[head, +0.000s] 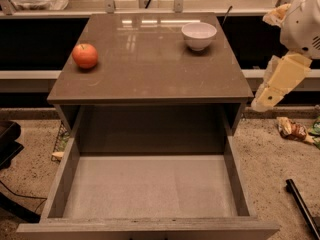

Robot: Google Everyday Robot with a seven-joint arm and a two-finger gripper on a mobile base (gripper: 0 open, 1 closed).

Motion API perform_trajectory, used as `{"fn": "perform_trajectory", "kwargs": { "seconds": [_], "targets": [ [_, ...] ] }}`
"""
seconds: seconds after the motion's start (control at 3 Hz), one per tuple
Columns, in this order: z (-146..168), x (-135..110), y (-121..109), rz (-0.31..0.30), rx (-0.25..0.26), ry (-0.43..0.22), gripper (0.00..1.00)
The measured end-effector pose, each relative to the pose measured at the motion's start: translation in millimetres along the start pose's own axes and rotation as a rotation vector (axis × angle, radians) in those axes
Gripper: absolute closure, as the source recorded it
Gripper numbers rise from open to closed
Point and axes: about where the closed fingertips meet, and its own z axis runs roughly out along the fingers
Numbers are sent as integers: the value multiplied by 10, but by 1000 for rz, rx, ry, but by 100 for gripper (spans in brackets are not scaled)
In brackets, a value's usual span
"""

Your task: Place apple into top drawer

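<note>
The red-orange apple (85,55) sits on the glossy brown cabinet top (150,59), near its left edge. The top drawer (150,186) is pulled open toward the camera, showing a pale flat bottom with nothing in it. My gripper (267,98) hangs at the right of the cabinet, off its right edge and level with the cabinet top, far from the apple. It holds nothing that I can see.
A white bowl (199,35) stands on the cabinet top at the back right. Snack wrappers (292,129) lie on the speckled floor at the right, with a black bar (302,204) near the lower right corner. A dark object (7,139) sits at the left.
</note>
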Motion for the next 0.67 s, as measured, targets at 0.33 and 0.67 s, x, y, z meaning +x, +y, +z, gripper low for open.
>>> {"fn": "perform_trajectory", "kwargs": {
  "seconds": [0.33,0.67],
  "targets": [
    [-1,0,0,0,0,0,0],
    [96,-79,-53,15,19,-48,0]
  ]
}}
